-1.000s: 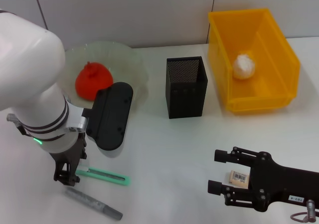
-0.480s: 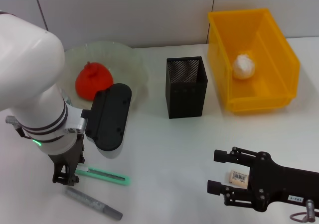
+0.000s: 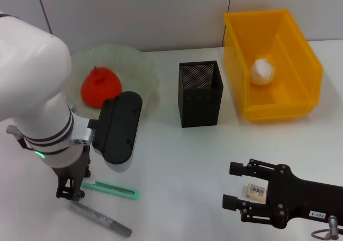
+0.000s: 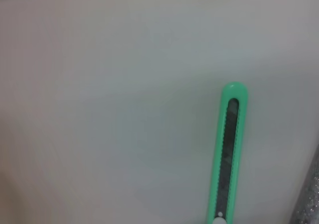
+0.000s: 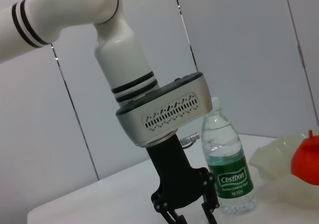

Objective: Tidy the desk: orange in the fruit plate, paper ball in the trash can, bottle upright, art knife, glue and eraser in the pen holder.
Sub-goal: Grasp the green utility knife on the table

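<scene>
- Head view: the left gripper is seen low over the front left part of the surface, at the near end of the art knife; whether its fingers are open or closed cannot be told.
- The art knife is found lying flat on the surface, with the glue lying just in front of it, closer to the front edge; in the left wrist view the knife's dark slider strip faces up.
- The right gripper is observed near the front right corner, fingers spread apart, with the eraser lying on the surface between them, barcode sticker up.
- The orange is noted resting inside the fruit plate at the back left.
- The pen holder is recorded standing upright near the middle of the surface, with the trash can at the back right and a white paper ball inside it.
- In the right wrist view the bottle is seen standing upright, cap on, beside the fruit plate.
</scene>
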Controlling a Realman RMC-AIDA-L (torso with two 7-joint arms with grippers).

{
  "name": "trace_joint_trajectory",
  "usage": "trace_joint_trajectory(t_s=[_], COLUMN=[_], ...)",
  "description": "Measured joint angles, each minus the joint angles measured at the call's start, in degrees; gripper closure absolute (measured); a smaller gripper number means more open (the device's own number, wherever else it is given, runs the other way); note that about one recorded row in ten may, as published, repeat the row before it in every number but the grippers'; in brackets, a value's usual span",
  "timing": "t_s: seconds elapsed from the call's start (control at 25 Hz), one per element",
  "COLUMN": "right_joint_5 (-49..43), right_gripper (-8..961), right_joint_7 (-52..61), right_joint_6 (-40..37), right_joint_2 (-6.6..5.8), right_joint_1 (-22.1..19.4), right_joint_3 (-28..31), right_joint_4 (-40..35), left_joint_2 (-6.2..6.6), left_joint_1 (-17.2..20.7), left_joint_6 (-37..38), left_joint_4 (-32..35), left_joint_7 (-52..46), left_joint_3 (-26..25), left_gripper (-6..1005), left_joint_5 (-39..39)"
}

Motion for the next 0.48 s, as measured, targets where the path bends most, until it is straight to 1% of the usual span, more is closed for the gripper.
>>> trace_joint_trajectory(t_s=[0.48], right_joint_5=[0.0], right_gripper=[191], right_joint_7=[0.0], right_joint_6=[0.0], right_joint_2=[0.04], right_joint_1=[0.1], right_joint_3=[0.0], right_joint_4=[0.0], left_joint_2=[0.0], left_joint_1=[0.0], left_joint_6=[0.2], left_joint_4=[0.0], left_joint_7=[-0.1], left_joint_3=[0.0], left_gripper=[704], left_joint_5=[0.0])
